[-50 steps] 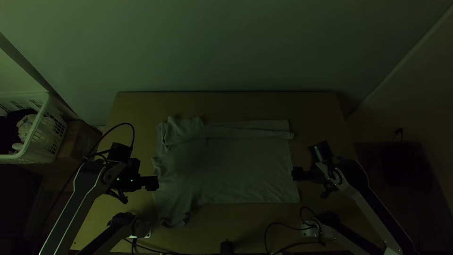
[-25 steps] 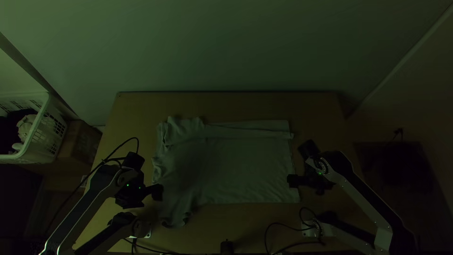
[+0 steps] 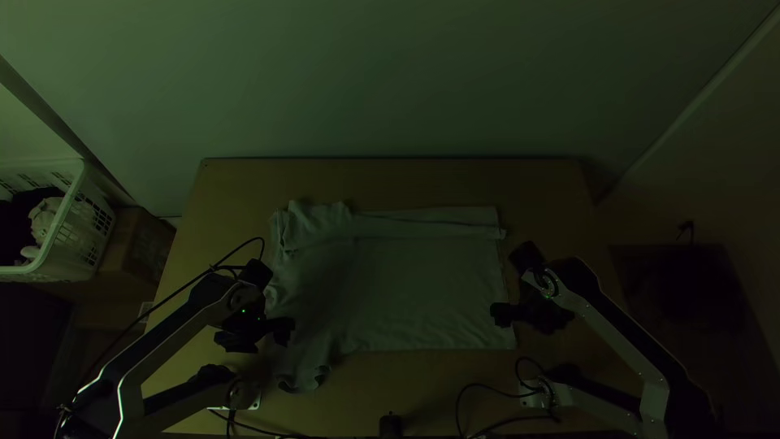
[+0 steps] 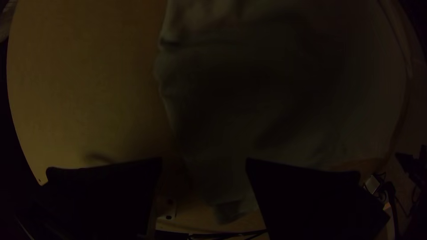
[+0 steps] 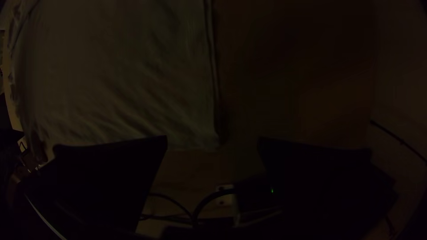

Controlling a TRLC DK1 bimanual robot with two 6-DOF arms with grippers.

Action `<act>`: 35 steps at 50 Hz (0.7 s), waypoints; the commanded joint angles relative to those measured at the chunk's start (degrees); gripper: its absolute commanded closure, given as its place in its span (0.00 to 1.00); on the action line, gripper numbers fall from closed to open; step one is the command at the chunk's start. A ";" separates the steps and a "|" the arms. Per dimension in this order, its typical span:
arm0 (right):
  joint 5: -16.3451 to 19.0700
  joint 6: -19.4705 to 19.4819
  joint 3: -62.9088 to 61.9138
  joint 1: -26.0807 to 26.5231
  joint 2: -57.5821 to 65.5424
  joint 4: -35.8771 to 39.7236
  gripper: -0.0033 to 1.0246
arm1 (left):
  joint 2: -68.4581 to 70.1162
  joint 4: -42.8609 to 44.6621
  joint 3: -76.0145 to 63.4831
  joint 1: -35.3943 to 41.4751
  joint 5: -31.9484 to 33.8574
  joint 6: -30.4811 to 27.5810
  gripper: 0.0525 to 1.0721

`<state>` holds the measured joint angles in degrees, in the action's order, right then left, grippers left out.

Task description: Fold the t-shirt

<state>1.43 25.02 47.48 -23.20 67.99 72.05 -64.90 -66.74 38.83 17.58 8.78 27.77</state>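
Crosswise lies the t-shirt (image 3: 422, 284), its near side strung between two parted pairs of jaws

So, from my seat, the shirt is spread in the middle of the surface (image 3: 422, 183), its long axis running from the left arm's side to the right arm's. A narrow strip (image 3: 422, 226) looks doubled along the far side; the near side lies flat, apart from one sleeve (image 3: 307, 366) poking toward the arms' bases, wrinkled at its end.

I have the left gripper (image 4: 203, 160) over the shirt's left end, right where that sleeve begins. Its jaws stand well apart with nothing between the tips, and the sleeve runs out on the base side of them. The right gripper (image 5: 212, 138) is by the near hem corner (image 3: 501, 340), its jaws also wide apart and holding nothing; the corner lies just to the base side of the tips.

I judge the coming step to be lifting the near side and carrying it away from the bases, over the body. That makes the sleeve the left arm's job and the corner the right arm's, with no crossing. Both jaws would need to drop and ease back toward me first; if I pinch too far in, I expect a crooked fold.
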 commanded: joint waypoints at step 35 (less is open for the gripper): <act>2.35 -2.69 -6.53 -0.35 7.34 -0.68 0.16 | -8.75 6.10 1.51 -5.02 -0.43 -7.29 0.97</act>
<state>3.14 23.29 42.65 -23.20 73.54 71.00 -72.62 -61.98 39.24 13.63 8.82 21.41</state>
